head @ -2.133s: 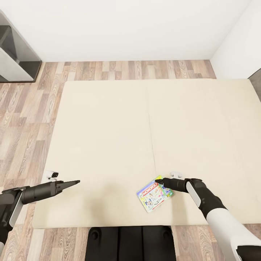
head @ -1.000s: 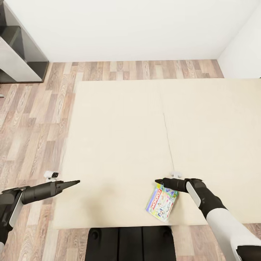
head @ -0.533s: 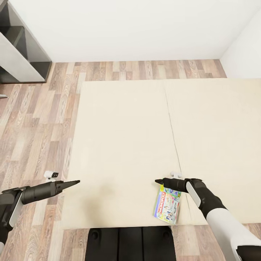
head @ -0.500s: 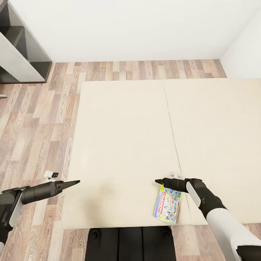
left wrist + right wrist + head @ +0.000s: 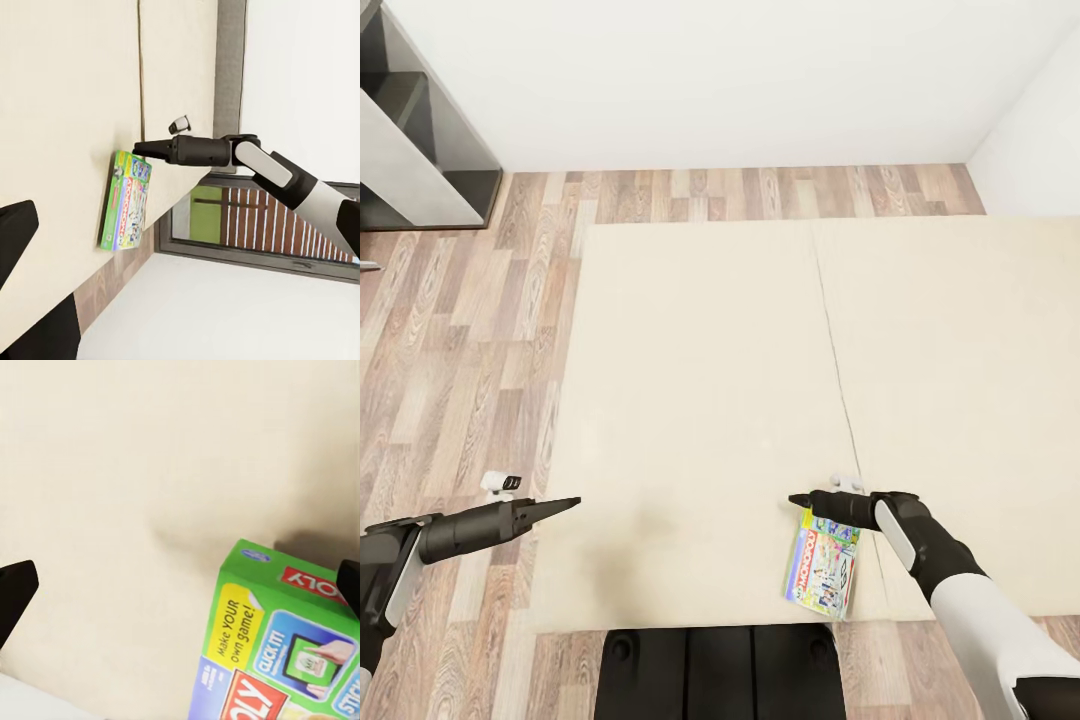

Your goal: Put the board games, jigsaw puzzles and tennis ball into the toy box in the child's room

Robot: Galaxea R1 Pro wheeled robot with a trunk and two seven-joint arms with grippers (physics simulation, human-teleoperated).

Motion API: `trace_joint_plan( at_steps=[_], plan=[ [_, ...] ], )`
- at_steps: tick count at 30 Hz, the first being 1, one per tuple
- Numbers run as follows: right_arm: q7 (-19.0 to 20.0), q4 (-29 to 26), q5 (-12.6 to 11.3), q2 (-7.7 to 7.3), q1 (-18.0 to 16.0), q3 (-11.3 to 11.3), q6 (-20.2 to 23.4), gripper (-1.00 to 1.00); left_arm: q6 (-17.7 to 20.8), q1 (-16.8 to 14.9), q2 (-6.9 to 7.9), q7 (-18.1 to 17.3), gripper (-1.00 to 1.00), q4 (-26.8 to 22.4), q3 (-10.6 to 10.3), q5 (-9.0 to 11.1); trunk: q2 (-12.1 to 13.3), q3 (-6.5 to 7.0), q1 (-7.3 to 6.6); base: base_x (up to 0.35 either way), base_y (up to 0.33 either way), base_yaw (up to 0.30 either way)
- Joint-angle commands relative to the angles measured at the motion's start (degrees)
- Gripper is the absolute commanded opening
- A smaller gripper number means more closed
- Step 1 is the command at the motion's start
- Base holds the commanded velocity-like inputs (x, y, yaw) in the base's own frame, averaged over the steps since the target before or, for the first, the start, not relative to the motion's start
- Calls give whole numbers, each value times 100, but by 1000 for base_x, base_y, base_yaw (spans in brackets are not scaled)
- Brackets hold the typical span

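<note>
The task looks barely begun: one board game (image 5: 821, 561) lies flat near the bed's (image 5: 690, 380) near edge, right of centre, ungrasped beneath the right gripper (image 5: 796, 499) (jaws wide in its wrist view), while the left gripper (image 5: 572, 501), also open, holds nothing

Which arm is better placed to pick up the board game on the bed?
The right. The right gripper hangs just above the board game near the front edge of the bed, while the left gripper sits far off at the bed's left edge.
</note>
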Motion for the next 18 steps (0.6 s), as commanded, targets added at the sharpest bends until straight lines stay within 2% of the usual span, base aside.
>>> trace_joint_plan(
  at_steps=[1, 8, 12, 15, 18],
  plan=[
    [-1, -16, -23, -8, -2, 18, 43, 100, 61, 0, 1, -22, 100, -1, 0, -3, -9, -6, 3, 0, 0, 0],
    [1, -330, -29, -21, 26, 9, 293, 100, 61, -2, 1, -22, 100, -1, -1, -5, -9, -6, 3, 0, 0, 0],
    [1, -764, -32, -28, 65, -11, 537, 100, 61, -2, 2, -22, 100, -1, -1, -5, -9, -6, 3, 0, 0, 0],
    [-4, -1314, -33, -31, 103, -25, 918, 100, 61, -3, 4, -22, 100, -1, 5, -4, -9, -6, 3, 0, 0, 0],
    [-10, -1545, -34, -32, 116, -32, 1115, 100, 61, -3, 7, -22, 100, -1, 6, -3, -9, -6, 3, 0, 0, 0]
  ],
)
